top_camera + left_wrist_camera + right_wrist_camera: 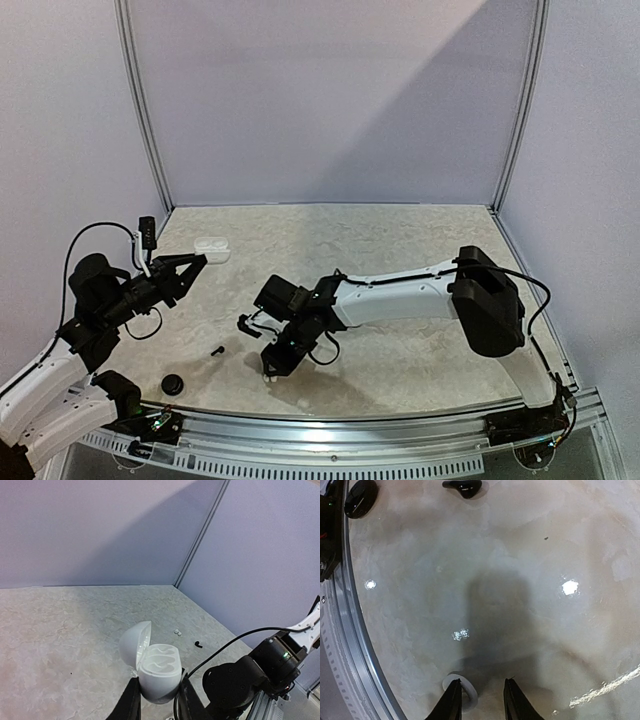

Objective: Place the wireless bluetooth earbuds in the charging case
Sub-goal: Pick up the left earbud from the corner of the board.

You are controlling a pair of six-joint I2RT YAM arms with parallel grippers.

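Note:
My left gripper (159, 682) is shut on the white charging case (160, 666), holding it upright with its lid open and both sockets empty. It also shows in the top view (210, 248), above the table's far left. Two white earbuds (176, 631) and a black earbud (198, 644) lie on the table beyond the case. My right gripper (481, 684) is open and points down close to the table. A small white piece (470, 692), likely a white earbud, lies against the inside of its left finger. Another black earbud (462, 487) lies further ahead of it, also seen from above (217, 351).
A round black case (173, 384) sits near the front edge at the left, also in the right wrist view (360, 497). The metal front rail (347, 630) runs close to my right gripper. The right arm's wrist (250, 680) is just right of the held case.

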